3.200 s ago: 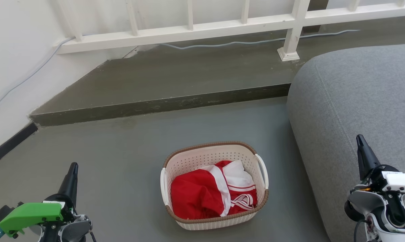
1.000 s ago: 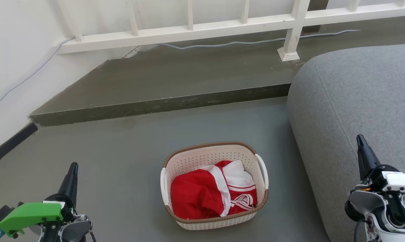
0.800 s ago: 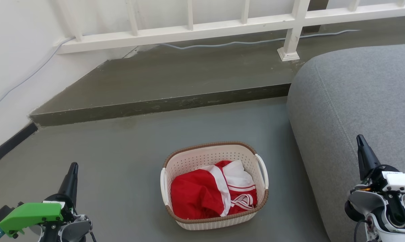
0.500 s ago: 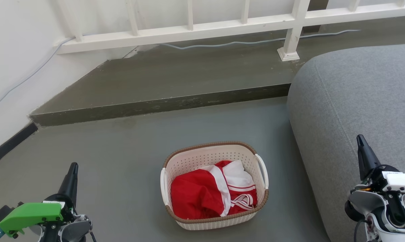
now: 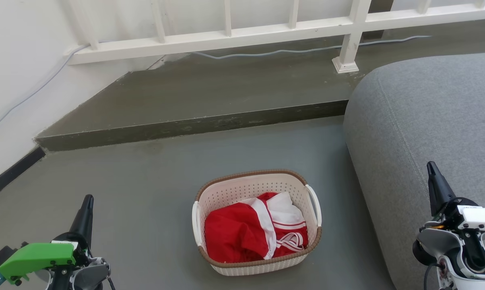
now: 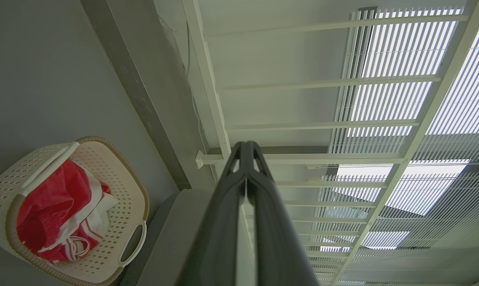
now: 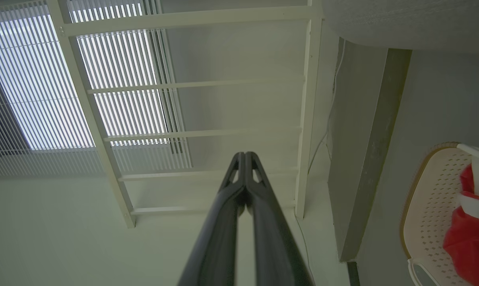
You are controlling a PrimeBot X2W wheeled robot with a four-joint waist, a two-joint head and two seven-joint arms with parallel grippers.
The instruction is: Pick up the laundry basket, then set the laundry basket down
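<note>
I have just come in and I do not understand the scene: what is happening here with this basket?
Nothing is handled right now. The laundry basket stands on the floor beside the grey sofa, red and white clothes inside. The left gripper and the right gripper are shut and empty, either side of it, not touching it. Lifting has not begun.

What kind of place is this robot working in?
Probably a home living area: a grey sofa beside a laundry basket of red clothes on the floor, with a white railing and window blinds behind.
</note>
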